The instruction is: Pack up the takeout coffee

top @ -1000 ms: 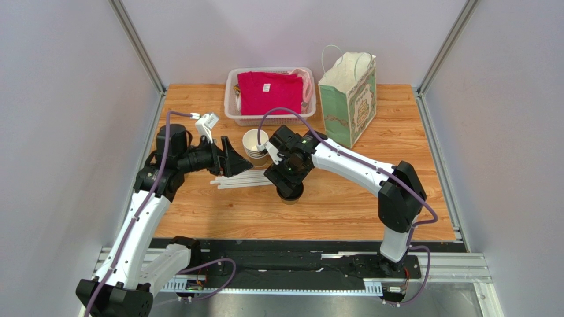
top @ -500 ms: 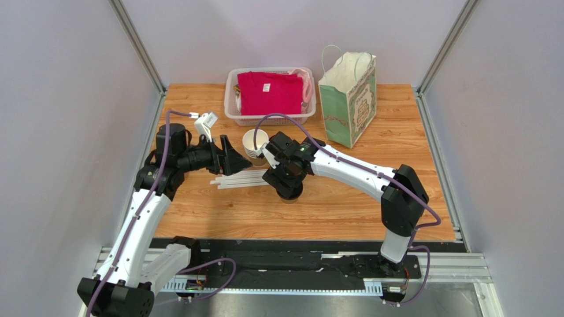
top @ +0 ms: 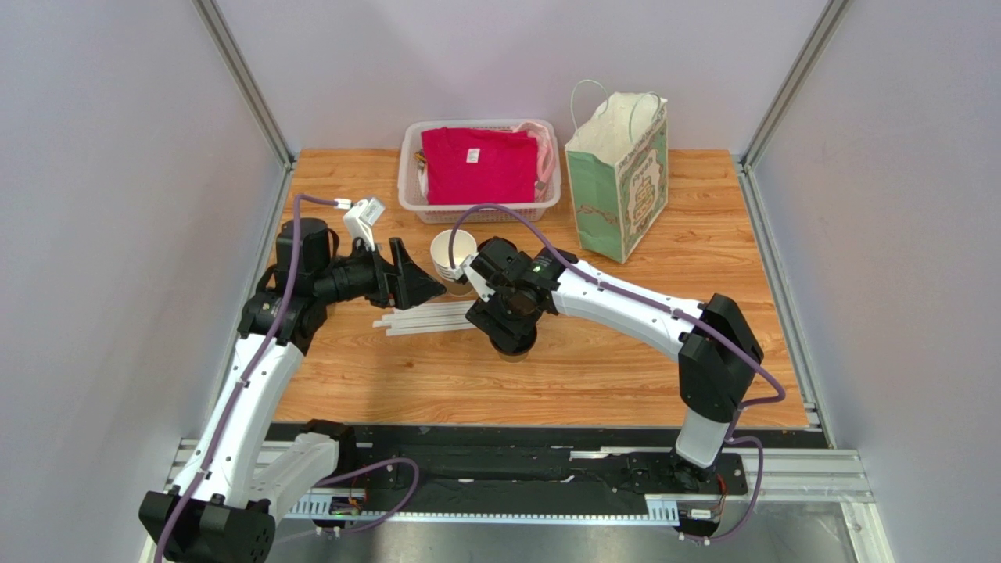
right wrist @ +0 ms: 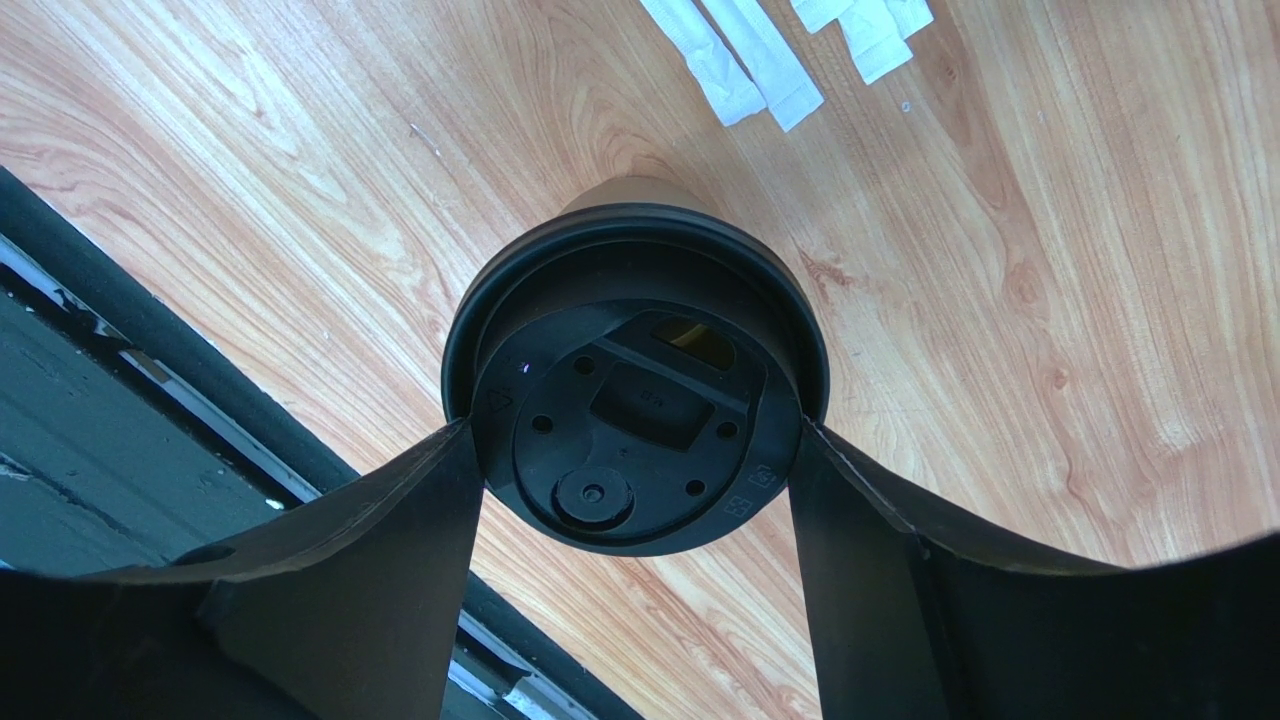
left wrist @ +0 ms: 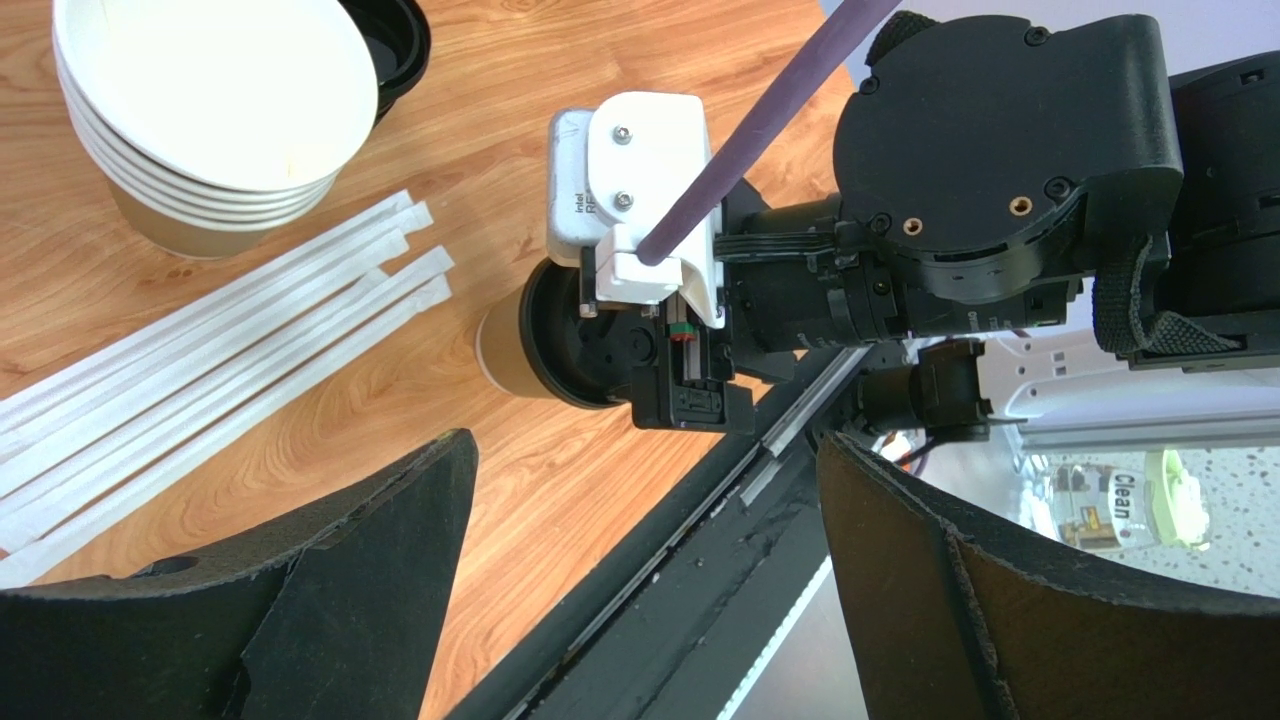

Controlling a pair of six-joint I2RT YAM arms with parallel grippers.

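The takeout coffee (left wrist: 508,353) stands upright on the counter (right wrist: 977,225); my right gripper (right wrist: 634,444) straddles its black lid (right wrist: 631,413), though I cannot tell whether the jaws are pressing; left gripper (left wrist: 643,465) hangs spread wide and empty; paper cup, light and crushable, so I'd squeeze gently at the stiff rim.

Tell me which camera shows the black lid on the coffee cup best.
Right wrist view: the lid fills the centre, face-on, between the fingers of the right gripper. Left wrist view catches it sideways, partly behind that gripper. Top view buries it under the gripper.
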